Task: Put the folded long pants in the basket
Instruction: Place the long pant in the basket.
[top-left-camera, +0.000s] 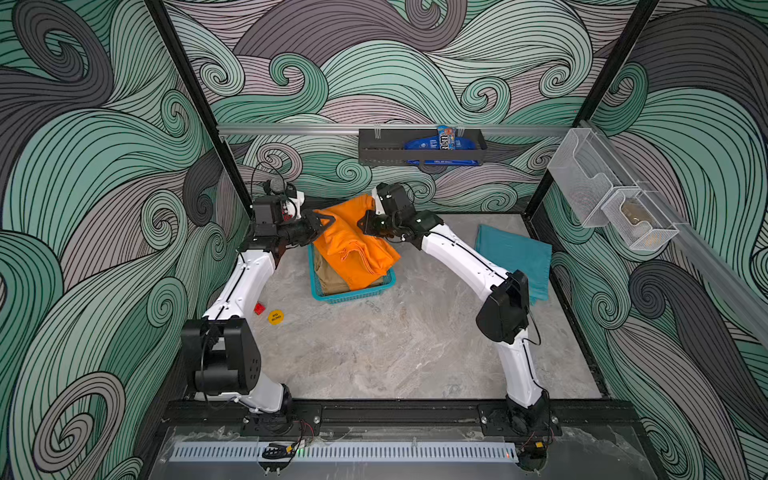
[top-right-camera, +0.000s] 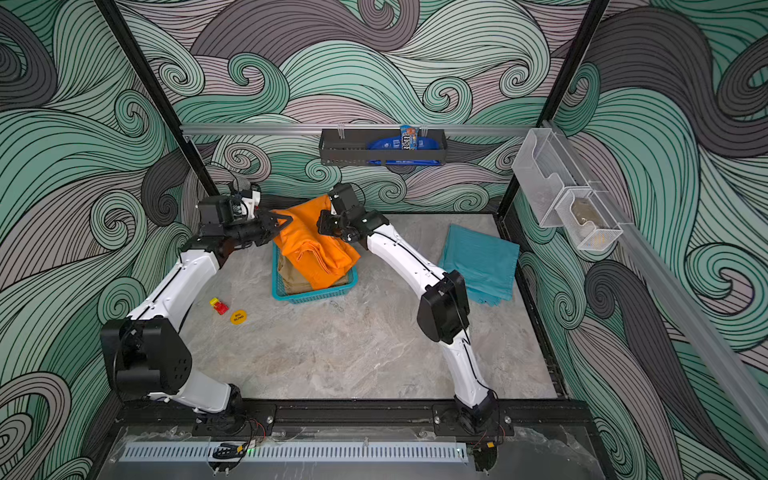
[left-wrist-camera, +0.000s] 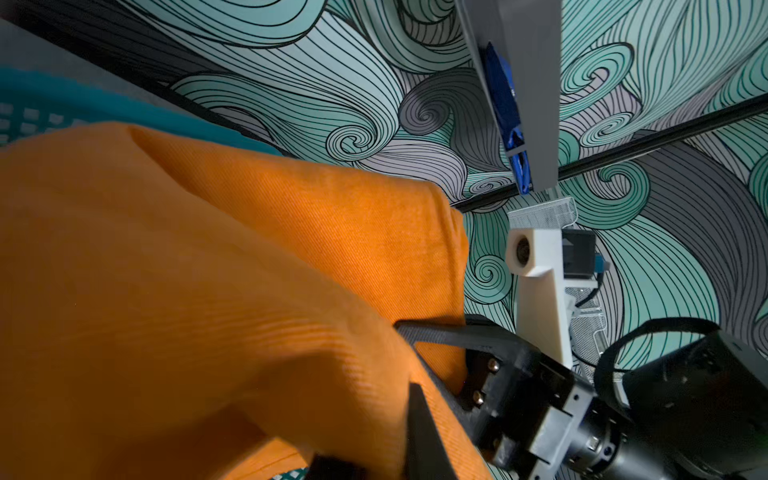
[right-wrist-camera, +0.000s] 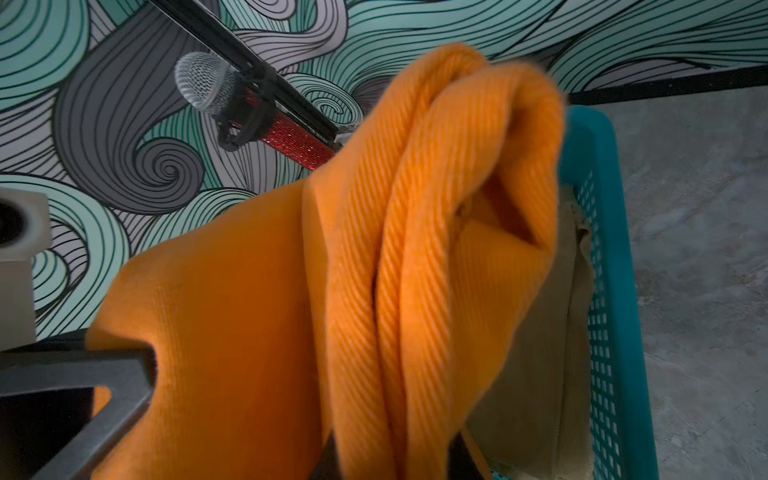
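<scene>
- Left gripper (top-left-camera: 323, 219) and right gripper (top-left-camera: 365, 223): both clamped on the orange pants (top-left-camera: 353, 249) at frame centre, cloth hanging over the basket (top-left-camera: 357, 291).
- Khaki pants (top-left-camera: 326, 276): inside the basket, under the orange pants.
- Teal pants (top-left-camera: 515, 257): flat on the table (top-left-camera: 395, 345), right of centre, apart from the basket.

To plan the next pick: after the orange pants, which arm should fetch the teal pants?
Probably right: teal pants lie beside the right arm, with the basket between them and the left arm.
</scene>
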